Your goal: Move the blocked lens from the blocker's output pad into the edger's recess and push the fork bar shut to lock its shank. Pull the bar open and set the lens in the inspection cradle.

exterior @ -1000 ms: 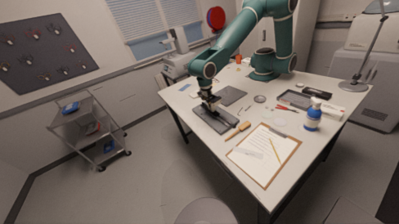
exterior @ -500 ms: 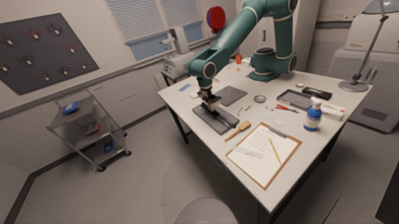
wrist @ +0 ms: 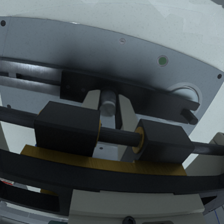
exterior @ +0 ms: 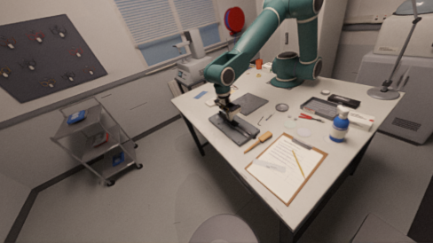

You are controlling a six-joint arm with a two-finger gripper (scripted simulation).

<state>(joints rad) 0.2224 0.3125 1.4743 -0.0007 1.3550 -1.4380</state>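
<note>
The blocked lens is mostly hidden; only its dark shank (wrist: 107, 103) shows, standing in the fork at the right end of the dark fork bar (wrist: 123, 95) on the grey edger plate (exterior: 234, 127). My gripper (wrist: 107, 105) is closed around the bar's grey knob, low over the plate near the table's left edge. A round white recess (wrist: 186, 93) lies at the right end of the bar, with the lens's shank standing there. A green dot (wrist: 162, 60) marks the plate further on.
A dark tray (exterior: 320, 107) sits mid-table with a black box (exterior: 344, 101) behind it. A grey pad (exterior: 249, 103), a round dish (exterior: 281, 107), red-handled pliers (exterior: 310, 117), a blue bottle (exterior: 340, 125), a brush (exterior: 258, 142) and a clipboard (exterior: 286, 166) lie around.
</note>
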